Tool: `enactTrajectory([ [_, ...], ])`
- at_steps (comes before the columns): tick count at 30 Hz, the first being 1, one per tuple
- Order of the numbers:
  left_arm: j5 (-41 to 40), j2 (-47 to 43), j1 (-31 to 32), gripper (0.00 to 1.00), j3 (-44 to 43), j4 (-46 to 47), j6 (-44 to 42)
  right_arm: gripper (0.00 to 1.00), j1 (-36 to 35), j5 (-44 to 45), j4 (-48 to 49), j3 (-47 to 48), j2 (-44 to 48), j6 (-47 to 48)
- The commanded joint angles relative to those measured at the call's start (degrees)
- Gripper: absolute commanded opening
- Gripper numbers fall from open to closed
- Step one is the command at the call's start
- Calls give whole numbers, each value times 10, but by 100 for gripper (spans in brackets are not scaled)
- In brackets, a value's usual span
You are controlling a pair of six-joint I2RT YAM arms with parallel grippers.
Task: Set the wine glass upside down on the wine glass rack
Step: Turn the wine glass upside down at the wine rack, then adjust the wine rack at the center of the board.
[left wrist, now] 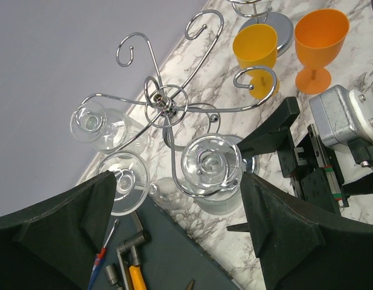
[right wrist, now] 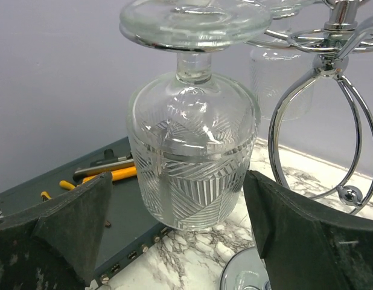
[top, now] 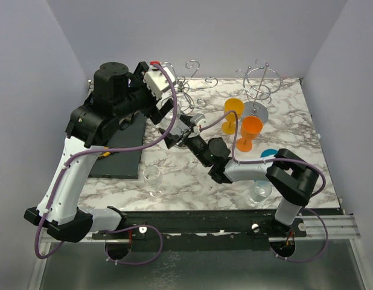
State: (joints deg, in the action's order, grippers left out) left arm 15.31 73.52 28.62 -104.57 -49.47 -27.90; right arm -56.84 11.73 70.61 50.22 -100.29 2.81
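The chrome wine glass rack (top: 188,81) stands at the table's back left. A clear cut-pattern wine glass (right wrist: 192,157) hangs upside down from it, its foot (right wrist: 195,21) resting on a chrome ring. My right gripper (right wrist: 177,223) is open around the bowl, with a gap between the left finger and the glass. From above, the same glass (left wrist: 212,163) shows under its ring, and two more clear glasses (left wrist: 90,121) (left wrist: 123,181) hang beside it. My left gripper (left wrist: 177,223) is open above the rack, holding nothing.
A dark tool tray (top: 123,148) lies left of the rack. Two orange goblets (top: 233,112) (top: 251,130) stand near a second chrome rack (top: 259,84) at the back right. Clear glasses stand upright near the front edge (top: 153,178) (top: 259,192). A blue goblet stands at the right.
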Motion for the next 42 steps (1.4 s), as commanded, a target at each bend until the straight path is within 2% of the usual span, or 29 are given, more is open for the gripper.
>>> enactTrajectory([
  [1, -9, 1, 0, 91, -11, -9, 5, 95, -4, 10, -6, -22, 30, 2],
  [6, -13, 2, 0, 91, -13, -11, 4, 95, -5, 3, -67, -50, 86, -11],
  [9, -15, 1, 0, 91, -14, -13, 5, 95, -4, 4, -159, -66, 150, -35],
  [13, -17, 6, 0, 92, -16, -16, 16, 96, -4, 20, -402, -33, 255, -104],
  [17, -8, 18, 0, 93, -33, -23, 40, 98, -4, 61, -670, 64, 317, -174],
  [24, 9, 36, 0, 96, -57, -31, 74, 100, -4, 177, -1104, 225, 353, -339],
  [27, 1, 46, 0, 97, -62, -32, 82, 100, -4, 205, -1220, 265, 376, -405],
  [31, -4, 71, 0, 98, -81, -32, 97, 100, -4, 243, -1267, 296, 411, -425],
  [36, -16, 119, 0, 94, -114, -32, 129, 96, -2, 268, -1193, 329, 384, -366],
  [39, -26, 139, 0, 90, -127, -31, 131, 92, 27, 237, -1157, 378, 313, -317],
  [42, -34, 150, 0, 81, -135, -31, 130, 85, 121, 141, -1137, 444, 245, -283],
])
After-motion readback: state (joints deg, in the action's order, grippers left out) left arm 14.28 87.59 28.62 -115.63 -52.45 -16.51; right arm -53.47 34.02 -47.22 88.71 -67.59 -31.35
